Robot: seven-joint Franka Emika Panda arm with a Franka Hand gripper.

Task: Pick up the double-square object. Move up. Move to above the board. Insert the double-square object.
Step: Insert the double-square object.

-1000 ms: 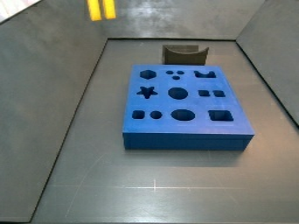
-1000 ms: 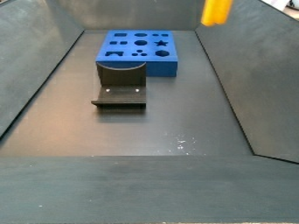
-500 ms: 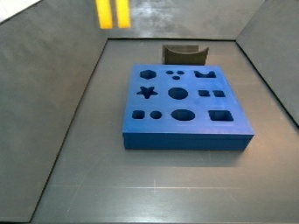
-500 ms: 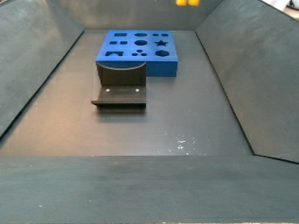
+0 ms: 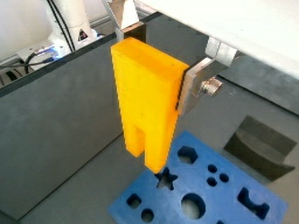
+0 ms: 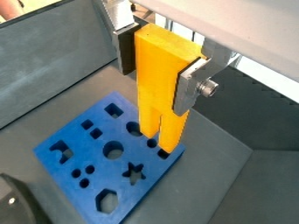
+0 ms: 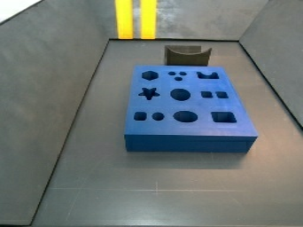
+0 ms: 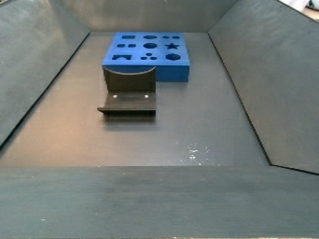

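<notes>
The double-square object is a tall yellow-orange block with a groove at its lower end. My gripper is shut on it, with a silver finger flat against each side; it also shows in a wrist view. It hangs high above the blue board, over the board's edge. In a side view only the block's lower part shows, at the top edge, behind the board. In a side view the board shows, but the block and gripper are out of frame.
A small dark grey stand with a curved top stands just beyond the board's far end; it also shows in a side view and in a wrist view. Sloping grey walls enclose the floor.
The block has moved right in one side view, towards the board's line. It has risen out of the top of the other side view.
</notes>
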